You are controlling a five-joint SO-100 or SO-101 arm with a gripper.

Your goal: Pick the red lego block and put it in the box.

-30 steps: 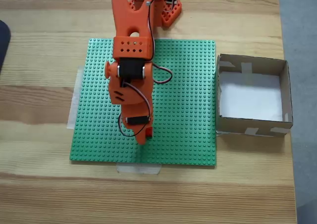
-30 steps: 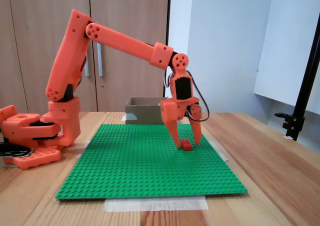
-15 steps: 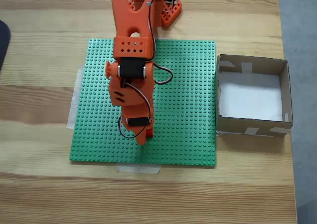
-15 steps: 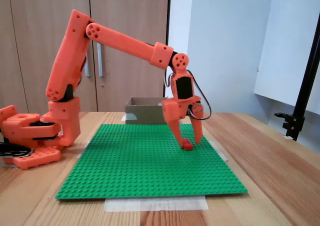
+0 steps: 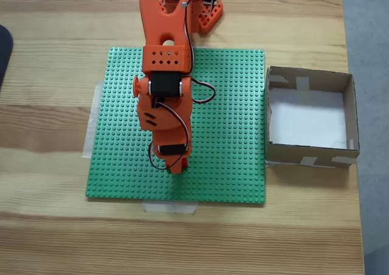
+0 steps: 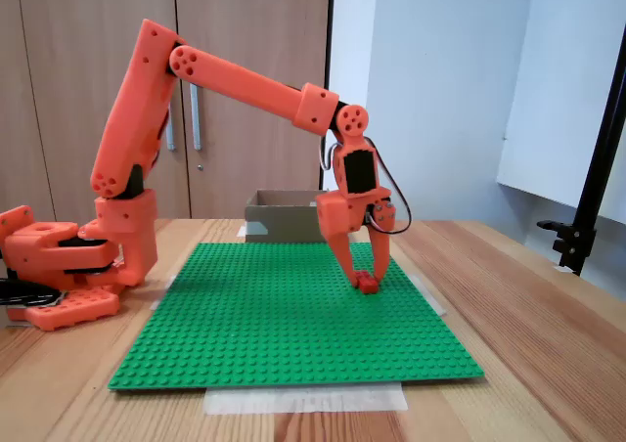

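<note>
- The orange gripper (image 6: 365, 279) points straight down, its fingers narrowed around the red lego block (image 6: 367, 285) on the green plate (image 6: 284, 325).
- The block sits between the fingertips.
- The box (image 5: 310, 118) stands well off to the gripper's side.
- Advice: squeeze squarely and firmly before lifting.

The orange arm (image 5: 163, 74) reaches down the picture over the green plate (image 5: 231, 135), which lies on the wooden table (image 5: 48, 238). A sliver of the red lego block (image 5: 183, 163) shows beside the gripper (image 5: 174, 167). The box (image 5: 349, 114) stands just right of the plate, white bottom bare.
</note>
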